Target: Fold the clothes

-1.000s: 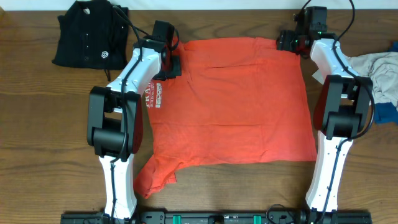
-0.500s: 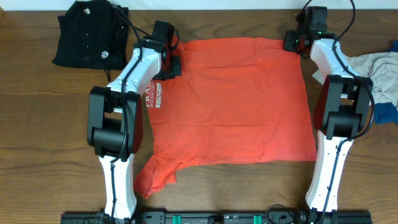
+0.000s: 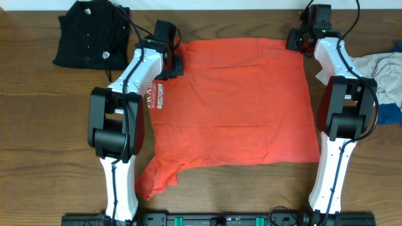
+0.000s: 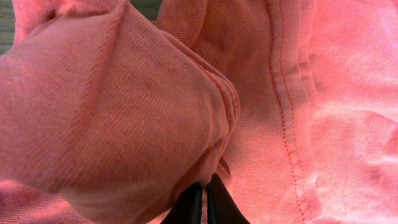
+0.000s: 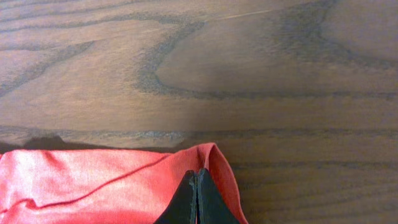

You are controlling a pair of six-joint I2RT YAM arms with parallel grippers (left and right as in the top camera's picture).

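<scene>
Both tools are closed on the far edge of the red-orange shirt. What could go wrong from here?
1. The right tool pinches only the very corner hem of the T-shirt; it may slip out on lifting.
2. The left tool holds a bunched wad of cloth, so the fold could come out skewed.
3. The sleeve on the near left lies crumpled; folding over it would likely trap wrinkles.
</scene>
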